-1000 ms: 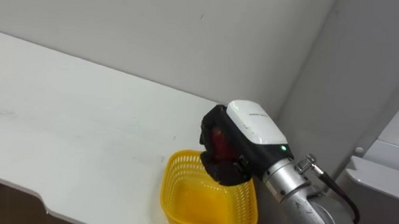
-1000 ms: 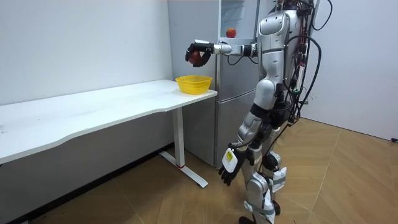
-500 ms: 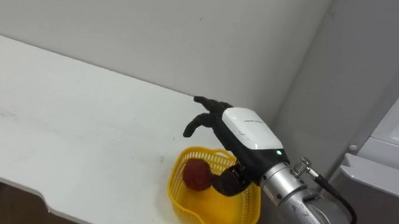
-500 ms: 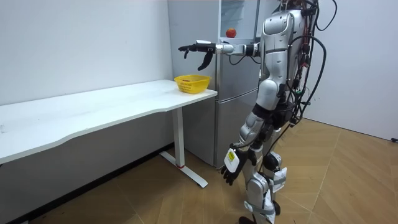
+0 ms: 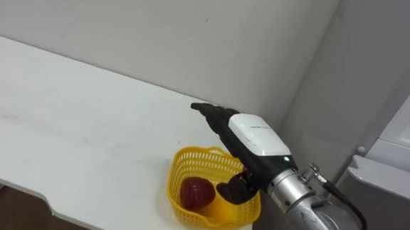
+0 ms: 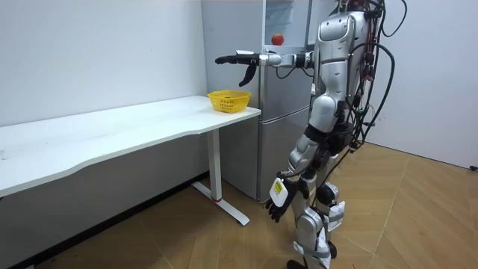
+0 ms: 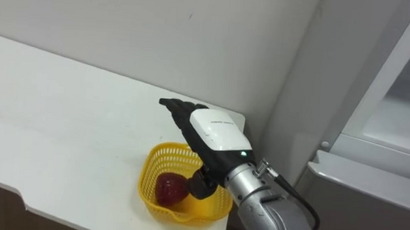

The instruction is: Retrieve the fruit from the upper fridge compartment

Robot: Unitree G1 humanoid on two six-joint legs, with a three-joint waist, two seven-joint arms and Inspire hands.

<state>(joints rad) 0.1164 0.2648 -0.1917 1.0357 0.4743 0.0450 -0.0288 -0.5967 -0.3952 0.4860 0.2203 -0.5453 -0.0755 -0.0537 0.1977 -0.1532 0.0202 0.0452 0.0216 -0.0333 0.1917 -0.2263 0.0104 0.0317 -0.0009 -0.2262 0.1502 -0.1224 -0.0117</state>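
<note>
I am hovering the right hand (image 5: pixel 256 137), fingers spread, over the yellow basket (image 5: pixel 174 187) cradling a red apple (image 5: pixel 196 193); left hand (image 6: pixel 275 200) hanging relaxed.

bare table (image 5: pixel 61 128) left of basket (image 5: pixel 174 191); wall (image 5: pixel 160 34) behind, fridge (image 5: pixel 350 81) close right.

White table (image 5: pixel 62 120) against pale wall (image 5: pixel 160 27); wood floor (image 6: pixel 418 209) below.
</note>
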